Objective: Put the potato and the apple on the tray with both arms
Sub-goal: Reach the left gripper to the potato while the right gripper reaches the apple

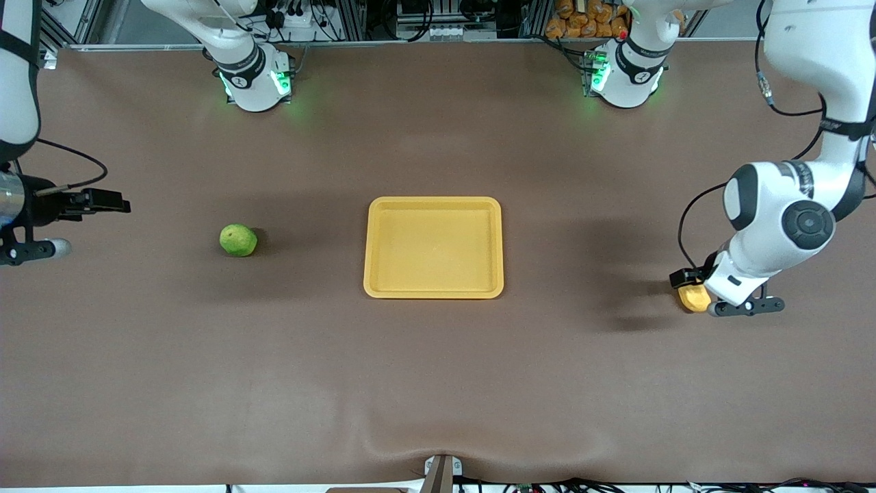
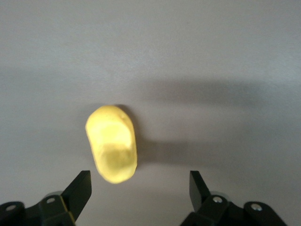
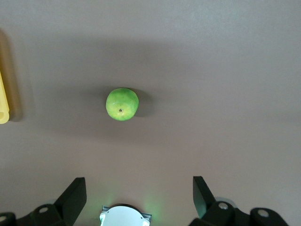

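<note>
The jaws of the left gripper (image 2: 140, 188) are seen spread apart low over the potato (image 2: 112, 143), which lies on the table (image 1: 438, 383) toward the left arm's end, well apart from the tray (image 1: 434, 291); nothing is grasped yet, and the potato sits off-centre, nearer one finger. For the step in hand, judged to be the pick of the potato, the gripper would best be centred so that the jaws meet the potato across its narrow width, then closed gently before lifting. The jaws of the right gripper (image 3: 139, 197) are held released, high above the table near the right arm's end, with the apple (image 1: 238, 240) resting on the table between that gripper and the tray. One potato, one apple, one empty tray and two arms are counted.
</note>
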Tool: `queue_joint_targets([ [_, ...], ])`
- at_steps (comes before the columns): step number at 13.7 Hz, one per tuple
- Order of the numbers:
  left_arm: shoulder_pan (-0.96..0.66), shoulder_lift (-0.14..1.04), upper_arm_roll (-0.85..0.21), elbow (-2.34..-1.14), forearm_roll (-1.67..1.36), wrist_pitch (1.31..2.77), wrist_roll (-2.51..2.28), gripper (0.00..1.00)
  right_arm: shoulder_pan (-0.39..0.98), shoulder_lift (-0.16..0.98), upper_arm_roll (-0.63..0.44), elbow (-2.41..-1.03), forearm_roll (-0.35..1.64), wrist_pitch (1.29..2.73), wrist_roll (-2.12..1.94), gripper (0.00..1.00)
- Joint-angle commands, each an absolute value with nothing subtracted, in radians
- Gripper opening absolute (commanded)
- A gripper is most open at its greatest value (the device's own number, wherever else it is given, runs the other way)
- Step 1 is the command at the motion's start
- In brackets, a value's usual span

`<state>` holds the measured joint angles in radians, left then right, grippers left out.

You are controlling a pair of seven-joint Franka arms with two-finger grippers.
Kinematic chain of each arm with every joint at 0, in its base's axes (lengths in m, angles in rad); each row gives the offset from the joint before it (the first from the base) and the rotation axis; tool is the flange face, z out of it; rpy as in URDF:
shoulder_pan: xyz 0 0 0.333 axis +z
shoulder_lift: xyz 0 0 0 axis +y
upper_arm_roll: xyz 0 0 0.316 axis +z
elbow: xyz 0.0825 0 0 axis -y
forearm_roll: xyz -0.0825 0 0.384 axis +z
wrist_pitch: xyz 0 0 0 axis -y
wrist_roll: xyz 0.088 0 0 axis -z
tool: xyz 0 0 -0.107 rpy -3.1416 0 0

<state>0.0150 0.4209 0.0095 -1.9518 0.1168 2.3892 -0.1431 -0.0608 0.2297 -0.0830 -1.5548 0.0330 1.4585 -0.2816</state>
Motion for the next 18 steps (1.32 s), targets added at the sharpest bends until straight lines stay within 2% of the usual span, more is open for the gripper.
queue_joint_targets([
  [1,0.034,0.456,0.008,-1.942,0.138,2.421,-0.201,0.90,-0.089,0.268,-0.069,-1.542,0.031,1.468,-0.276,1.00],
  [13,0.034,0.540,0.044,-1.919,0.216,2.448,-0.304,0.83,-0.064,0.267,-0.067,-1.867,0.064,1.779,-0.147,1.00],
  [17,0.037,0.560,0.044,-1.919,0.261,2.467,-0.307,0.64,-0.072,0.268,-0.058,-1.977,0.101,1.923,-0.147,1.00],
  [18,0.037,0.563,0.044,-1.919,0.262,2.467,-0.307,0.51,-0.069,0.268,-0.057,-1.999,0.103,1.960,-0.147,1.00],
])
